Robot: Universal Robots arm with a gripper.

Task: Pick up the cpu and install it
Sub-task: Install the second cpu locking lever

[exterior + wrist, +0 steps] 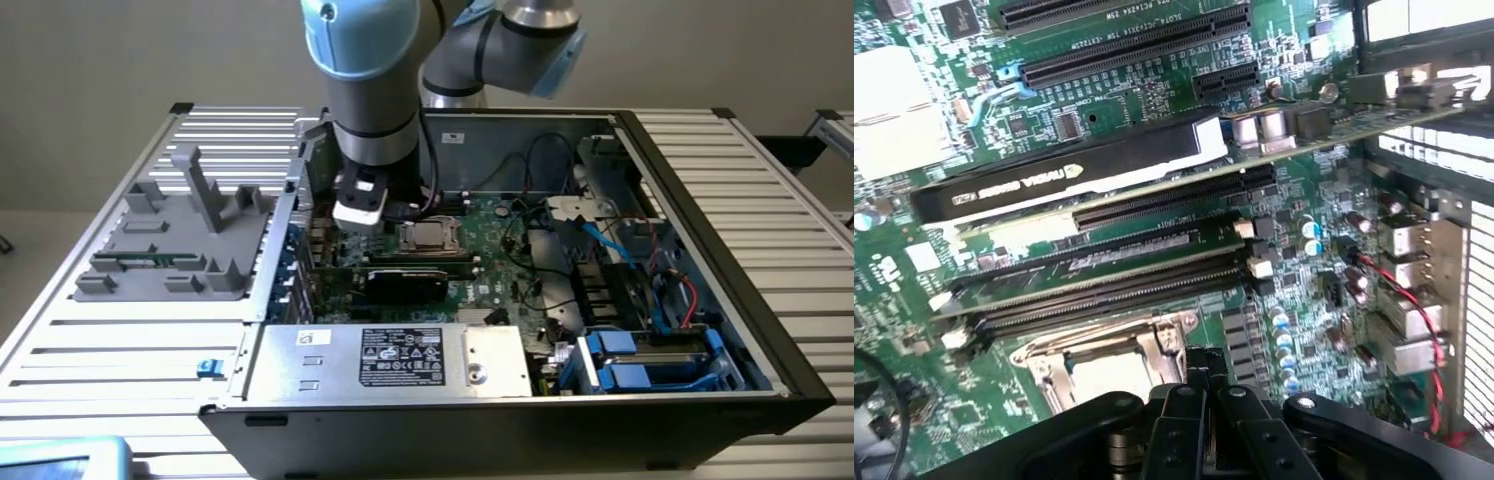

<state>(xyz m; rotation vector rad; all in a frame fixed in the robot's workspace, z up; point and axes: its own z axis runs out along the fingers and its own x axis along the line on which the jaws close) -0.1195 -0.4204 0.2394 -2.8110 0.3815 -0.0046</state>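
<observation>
In the exterior view, an open computer case (694, 200) lies on its side on a slatted metal bench (120, 330), its green motherboard (501, 265) facing up. The arm (374, 80) reaches down into the case, and its gripper (363, 213) hangs low over the board, just to the exterior view's left of the metal-framed socket (430, 236). A black graphics card (416, 282) stands in a slot nearer the camera than the socket, and the silver power supply (394, 357) with its label sits along the front edge of the case. Blue drive brackets (627, 360) fill the near corner on the exterior view's right. A grey plastic fixture (180, 235) rests on the bench outside the case, on the exterior view's left. In the wrist view, the gripper (1194, 400) shows as dark linkages with its fingers drawn fully together, and nothing can be seen between them. Just beyond the fingertips lies the socket (1109, 365), its metal frame surrounding a pale square that may be the cpu (1104, 375) already seated, though the gripper hides part of it and I cannot be sure. Past the socket run long black memory slots (1104, 285), then the graphics card (1069, 175) and further expansion slots (1134, 50). A red wire (1414, 310) loops near the rear port housings (1414, 300).
</observation>
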